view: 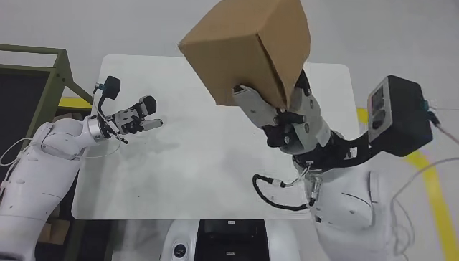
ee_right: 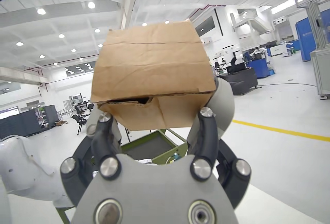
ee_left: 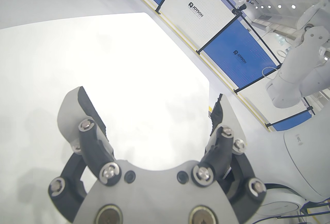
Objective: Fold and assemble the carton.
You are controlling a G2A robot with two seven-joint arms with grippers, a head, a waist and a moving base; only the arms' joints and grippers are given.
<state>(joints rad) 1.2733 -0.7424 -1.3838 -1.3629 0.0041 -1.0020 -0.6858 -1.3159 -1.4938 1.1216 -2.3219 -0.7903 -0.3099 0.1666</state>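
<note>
Right gripper (view: 276,97) clamped on carton (view: 247,42) lower end; carton aloft, upper centre of top view. Left gripper (view: 153,115) wide, empty, centre left. Risk: end flap gaping and grip shallow, so carton could slip or flap spring open.

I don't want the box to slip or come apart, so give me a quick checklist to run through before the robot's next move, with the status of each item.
1. Right gripper clamped on the carton: ok, a finger on each side of its lower end.
2. Carton lifted off the table: ok.
3. Carton fully closed: not ok, an open gap shows along one edge.
4. Left gripper open and empty: ok.
5. Carton's far end closed: cannot tell.
</note>
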